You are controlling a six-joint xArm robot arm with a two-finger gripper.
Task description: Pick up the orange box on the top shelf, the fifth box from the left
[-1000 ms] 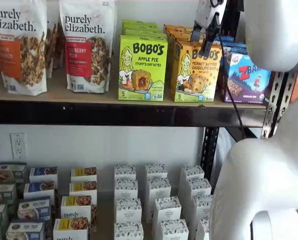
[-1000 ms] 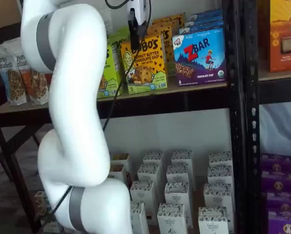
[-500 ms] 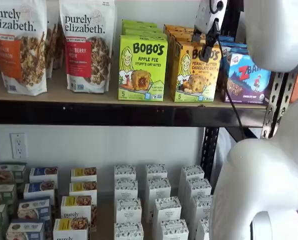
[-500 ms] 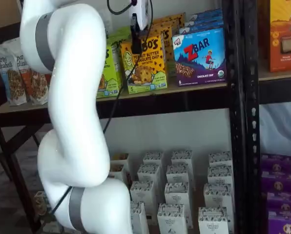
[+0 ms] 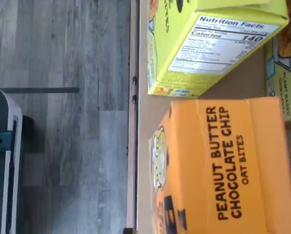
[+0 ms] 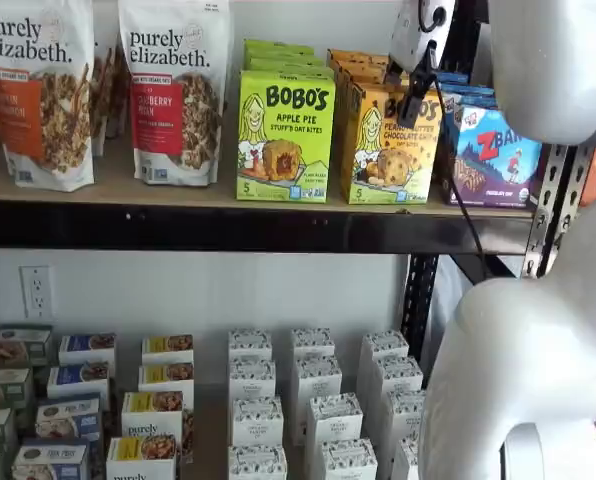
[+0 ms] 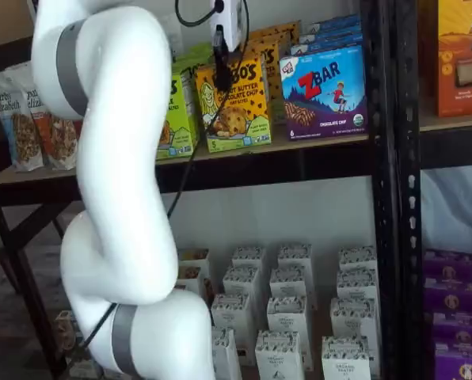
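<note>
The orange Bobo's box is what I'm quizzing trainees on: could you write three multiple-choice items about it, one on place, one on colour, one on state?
1. Where does the orange box stand?
A. On the top shelf, between the green Bobo's carton and the blue ZBar box
B. On the lower level
C. On the floor

2. What colour is the carton beside it on the granola side?
A. Blue
B. Lime green
C. White

3. What is its state?
A. Lying flat
B. Lifted clear of the shelf
C. Upright on the shelf

Key: 1 A, both shelf views show it between those two; 2 B, the Apple Pie carton is green; 3 C, its base rests on the board, with the gripper at its upper front.
</note>
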